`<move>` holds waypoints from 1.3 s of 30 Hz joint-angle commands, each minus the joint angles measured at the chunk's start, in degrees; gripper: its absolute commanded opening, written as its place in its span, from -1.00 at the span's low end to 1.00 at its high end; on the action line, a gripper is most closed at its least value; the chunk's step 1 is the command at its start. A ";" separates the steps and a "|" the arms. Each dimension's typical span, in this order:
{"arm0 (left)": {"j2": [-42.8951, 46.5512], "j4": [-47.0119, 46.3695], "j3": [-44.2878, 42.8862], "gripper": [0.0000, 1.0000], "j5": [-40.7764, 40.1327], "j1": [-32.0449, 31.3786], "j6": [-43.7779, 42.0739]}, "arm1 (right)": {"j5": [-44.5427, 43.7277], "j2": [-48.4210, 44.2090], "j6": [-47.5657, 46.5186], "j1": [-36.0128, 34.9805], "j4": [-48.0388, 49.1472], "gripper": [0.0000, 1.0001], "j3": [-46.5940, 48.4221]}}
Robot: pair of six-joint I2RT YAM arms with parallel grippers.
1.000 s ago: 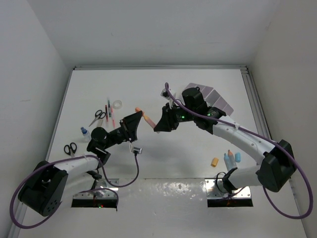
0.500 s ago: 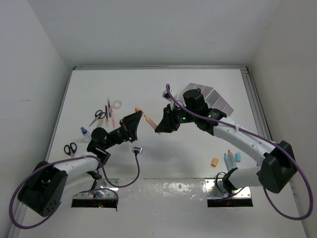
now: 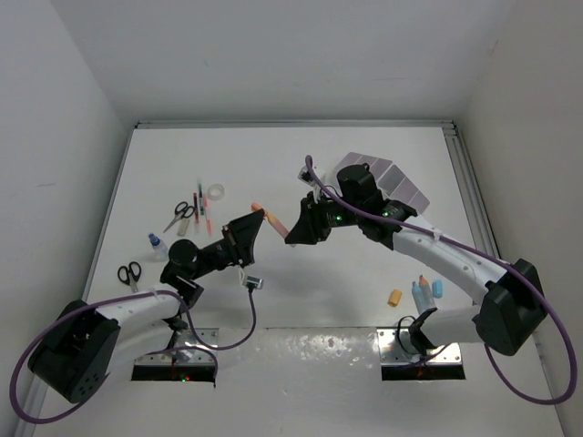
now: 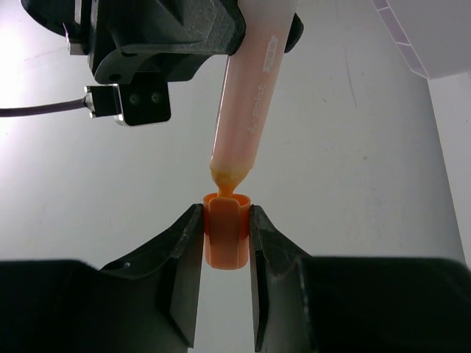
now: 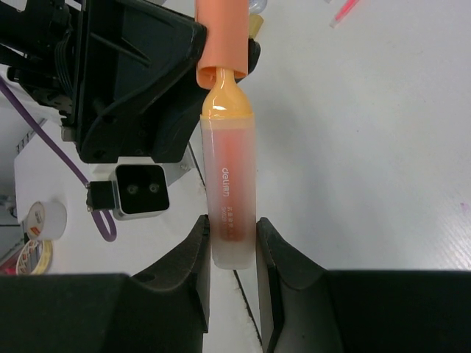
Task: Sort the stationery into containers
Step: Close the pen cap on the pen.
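Observation:
An orange highlighter hangs in the air between my two grippers. My left gripper [image 3: 256, 220] is shut on its orange cap [image 4: 226, 239]. My right gripper [image 3: 291, 229] is shut on its translucent pink barrel [image 5: 228, 198]. In the left wrist view the barrel's orange tip [image 4: 227, 179] sits just at the cap's mouth. The white organiser [image 3: 387, 178] with lilac compartments lies behind the right arm. Scissors [image 3: 180, 212], red pens [image 3: 202, 211], a tape ring [image 3: 215, 191] and a blue-capped bottle [image 3: 156, 242] lie at the left.
Small black scissors [image 3: 129, 271] lie near the left edge. An orange eraser [image 3: 394, 297] and blue-capped items [image 3: 425, 291] lie near the right arm's base. White walls enclose the table on three sides.
My left arm has moved a little, and the cap has come closer to the barrel's tip. My right gripper has barely moved.

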State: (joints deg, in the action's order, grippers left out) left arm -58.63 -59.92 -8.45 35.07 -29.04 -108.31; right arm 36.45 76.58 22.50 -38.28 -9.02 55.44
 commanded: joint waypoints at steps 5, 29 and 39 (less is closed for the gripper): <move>1.50 0.07 -0.17 -1.00 0.43 -1.99 -0.93 | 0.29 0.33 -0.18 0.40 4.00 -1.00 1.78; -1.66 2.09 -0.25 -1.00 13.36 0.47 -14.29 | 13.12 2.08 15.37 5.32 24.39 -1.00 3.45; -3.51 -0.90 -1.13 -1.00 16.96 0.12 -14.48 | 12.86 7.00 20.83 3.57 35.03 -1.00 3.27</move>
State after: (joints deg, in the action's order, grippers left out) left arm -61.17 -64.73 -9.45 37.89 -26.50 -114.19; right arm 52.12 82.98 41.41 -33.17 8.32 56.05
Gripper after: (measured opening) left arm 0.237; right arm 0.242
